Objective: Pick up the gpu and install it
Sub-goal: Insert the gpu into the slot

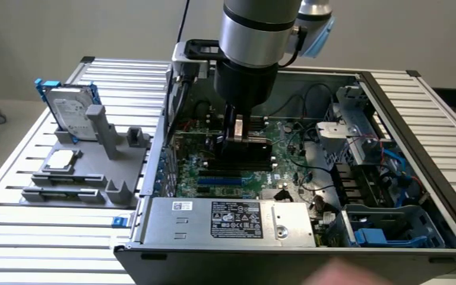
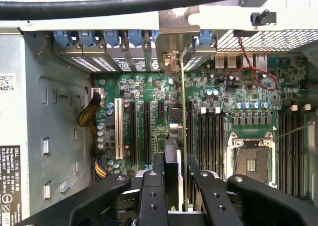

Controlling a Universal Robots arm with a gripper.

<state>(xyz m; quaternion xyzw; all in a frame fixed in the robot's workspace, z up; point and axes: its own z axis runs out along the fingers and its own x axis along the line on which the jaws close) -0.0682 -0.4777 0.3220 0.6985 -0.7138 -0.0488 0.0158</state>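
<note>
My gripper (image 1: pixel 240 135) reaches down into the open computer case (image 1: pixel 418 119) and is shut on the gpu (image 1: pixel 244 155), a dark flat card held upright on edge over the green motherboard (image 1: pixel 212 178). In the wrist view the gpu (image 2: pixel 182 116) appears edge-on as a thin line between my two black fingers (image 2: pixel 152 191), running alongside a long black expansion slot (image 2: pixel 189 126). Its silver bracket end (image 2: pixel 173 57) sits at the rear slot openings of the case. I cannot tell whether the card's lower edge is in the slot.
A grey fixture (image 1: pixel 78 190) outside the case, on the exterior view's left, holds a hard drive in a blue frame (image 1: pixel 71 110) and a small square processor chip (image 1: pixel 62 158). The power supply (image 1: pixel 224 221) fills the case's near side. A black cable (image 2: pixel 99 7) hangs above; an empty processor socket (image 2: pixel 253 159) lies beside the memory slots.
</note>
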